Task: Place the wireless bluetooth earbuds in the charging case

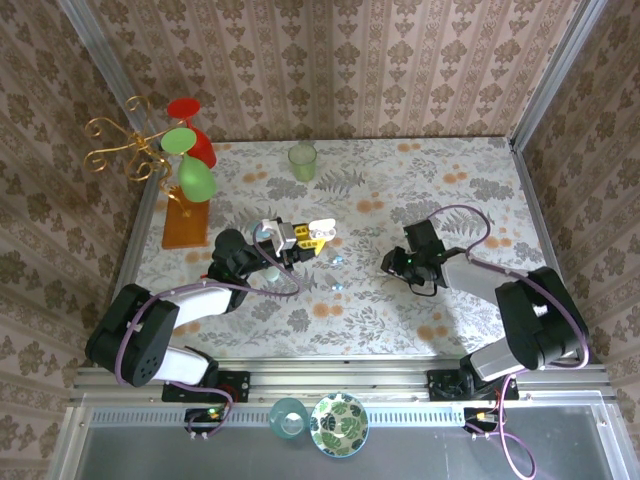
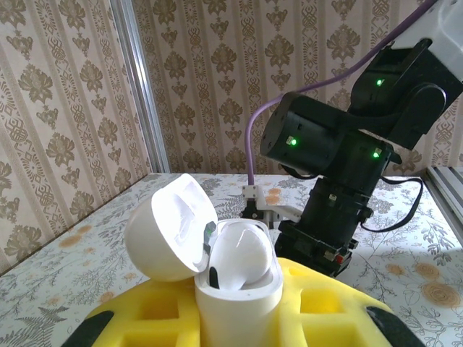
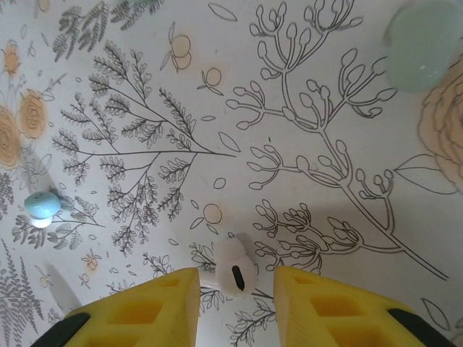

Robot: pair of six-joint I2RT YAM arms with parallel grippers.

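Now in hand: we judge it the pick of the white earbud point(image 3: 235, 270), which lies on the table point(image 3: 325, 108) at 6 o'clock of the right wrist view.
Right gripper point(image 3: 236, 290): jaws spread either side of that earbud, clear of it.
Left gripper point(image 2: 239, 319): pinching the white charging case point(image 2: 239, 285), lid point(image 2: 172, 228) swung toward 9 o'clock.
Our care: we centre first and close softly, so the earbud does not squirt away.
Spare: small light blue thing point(image 3: 41, 204) at 9 o'clock.

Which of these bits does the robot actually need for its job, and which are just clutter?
Needed: open charging case, held in left gripper; white earbud, framed by open right gripper.
Clutter: green cup; stand of coloured glasses; patterned plate; small light blue thing.
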